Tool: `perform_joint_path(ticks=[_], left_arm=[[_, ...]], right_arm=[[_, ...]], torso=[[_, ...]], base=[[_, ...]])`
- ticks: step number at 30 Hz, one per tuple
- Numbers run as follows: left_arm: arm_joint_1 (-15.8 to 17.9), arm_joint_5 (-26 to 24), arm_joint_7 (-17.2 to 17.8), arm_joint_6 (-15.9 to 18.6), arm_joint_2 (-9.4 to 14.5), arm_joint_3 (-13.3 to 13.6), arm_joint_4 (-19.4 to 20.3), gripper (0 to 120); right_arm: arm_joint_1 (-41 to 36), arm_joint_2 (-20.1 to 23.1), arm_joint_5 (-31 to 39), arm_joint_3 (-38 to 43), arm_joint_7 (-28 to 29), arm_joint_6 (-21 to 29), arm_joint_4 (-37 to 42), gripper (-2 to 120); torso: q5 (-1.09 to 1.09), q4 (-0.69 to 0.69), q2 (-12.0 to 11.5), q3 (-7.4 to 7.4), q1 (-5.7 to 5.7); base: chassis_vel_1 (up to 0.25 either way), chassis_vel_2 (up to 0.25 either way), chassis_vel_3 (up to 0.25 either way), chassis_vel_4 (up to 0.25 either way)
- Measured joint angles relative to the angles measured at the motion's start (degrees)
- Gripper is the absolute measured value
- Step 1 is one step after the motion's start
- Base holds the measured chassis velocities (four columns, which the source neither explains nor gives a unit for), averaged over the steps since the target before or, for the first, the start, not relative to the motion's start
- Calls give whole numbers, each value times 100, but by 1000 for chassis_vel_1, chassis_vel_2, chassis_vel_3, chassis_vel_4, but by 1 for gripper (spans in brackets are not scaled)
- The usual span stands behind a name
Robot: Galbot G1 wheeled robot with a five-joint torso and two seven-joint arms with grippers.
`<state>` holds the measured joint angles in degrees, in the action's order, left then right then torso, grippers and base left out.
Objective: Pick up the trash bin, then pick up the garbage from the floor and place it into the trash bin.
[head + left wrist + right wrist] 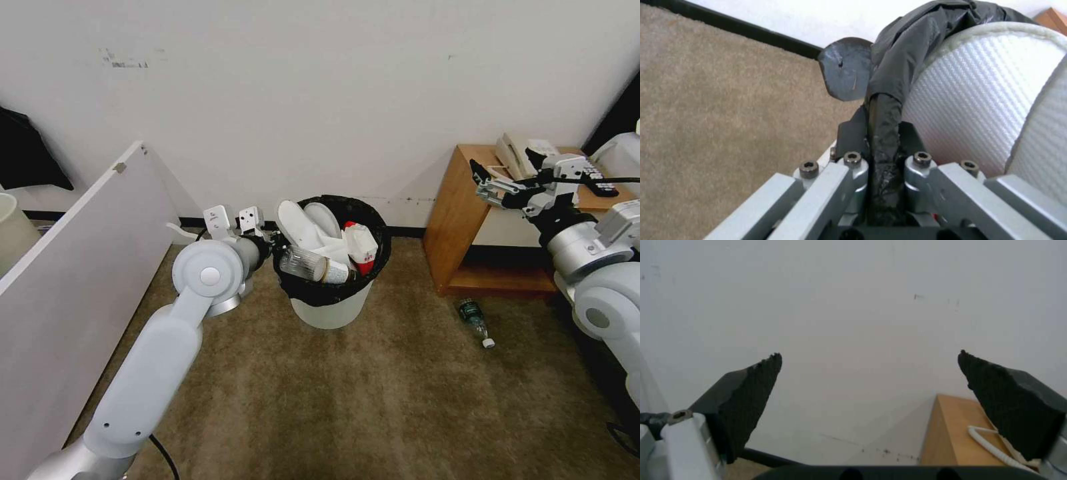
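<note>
The trash bin (331, 303), white with a black bag (373, 267) folded over its rim, stands on the brown carpet (333, 400) close to the white wall, between a white panel (80, 267) on the robot's left and a low wooden bench (460, 220) on its right. It is heaped full: two white slippers (303, 223) stand on end at the back, a clear crushed bottle (303, 263) lies across the near rim, and a red-white wrapper (362, 245) sits beside them.

The left end effector (273, 250) is at the bin's left rim, closed on the trash bin. In the left wrist view the bagged edge (885, 133) is pinched between its fingers (845, 68), with a textured white slipper (978, 96) just inside.

One piece of garbage lies on the floor: a green-labelled bottle (475, 320) with a white cap, on the carpet in front of the bench, well apart from the bin and from both end effectors.

The right end effector (490, 183) hangs in the air beside the bench top, above and behind that bottle. Its black fingers (746, 396) are spread wide and hold nothing. A white telephone (517, 153) rests on the bench behind it.
</note>
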<state>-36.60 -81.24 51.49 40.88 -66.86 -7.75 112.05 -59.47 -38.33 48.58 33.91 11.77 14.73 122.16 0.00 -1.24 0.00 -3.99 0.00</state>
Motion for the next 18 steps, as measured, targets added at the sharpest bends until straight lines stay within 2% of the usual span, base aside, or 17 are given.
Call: perform_joint_path(ticks=[18], left_arm=[[-8,21,3,-5,0,10,7,4]], right_arm=[[11,-15,-13,-8,-16,-73,-26,100]], torso=[[0,-1,0,0,0]], base=[[-69,63,60,-65]])
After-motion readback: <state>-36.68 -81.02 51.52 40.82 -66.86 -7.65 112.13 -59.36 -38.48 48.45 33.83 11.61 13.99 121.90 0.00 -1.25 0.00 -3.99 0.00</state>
